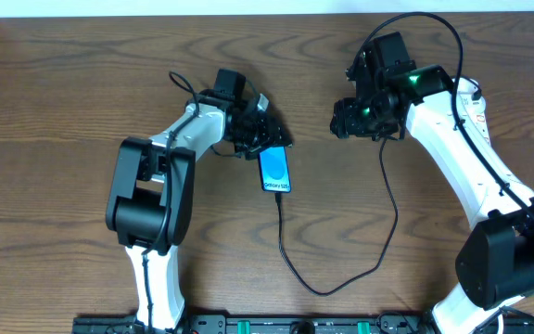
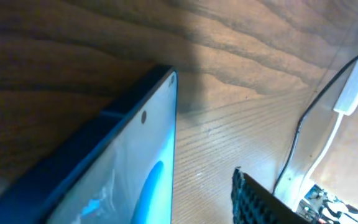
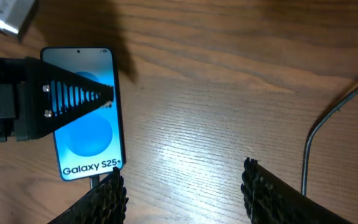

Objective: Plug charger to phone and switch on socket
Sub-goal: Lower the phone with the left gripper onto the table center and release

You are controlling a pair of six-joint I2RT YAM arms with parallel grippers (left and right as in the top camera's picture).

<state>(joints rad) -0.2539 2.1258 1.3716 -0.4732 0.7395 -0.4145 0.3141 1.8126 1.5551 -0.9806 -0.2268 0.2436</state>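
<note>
Overhead layout: wood table (image 1: pixel 54 139), 2 arms w/ white links & black joints reach in from the near edge; phone (image 1: pixel 274 172) lies flat about mid-table.
Around phone: left claw (image 1: pixel 265 139) sits over its top end & hides that corner from above; right claw (image 1: pixel 360 119) is well apart, off to the right.
Charger: thin black cable (image 1: pixel 280 227) meets phone's bottom edge, runs toward the near edge, loops round & climbs to the right claw; far end lost under that claw.
White block: (image 3: pixel 8 15) top-left corner of right wrist view, beyond the phone, blurred; can't tell what it is.
White cord: (image 2: pixel 325 146) at right edge of left wrist view, next to the black cable, hanging from a white piece.
Table surface: brown grain, matte, w/ a pale sheen in the wrist views.
Phone look: slim rectangle, dark rim, glossy cyan screen w/ round blue shape, black "Galaxy S25+" text, punch-hole at top.
Fingers: black, ribbed; left one is a slotted wedge (image 3: pixel 73 93) lying across the upper screen.
Left arm pose: elbow bent, forearm angled right toward phone, wrist low.
Right arm pose: long reach fwd & inward, wrist turned down, green lights lit.
Left claw state: only 1 finger (image 2: pixel 260 199) shows beside the phone; claw is parted.
Right claw state: fingers spread wide, bare table between, cable just right of them.
</note>
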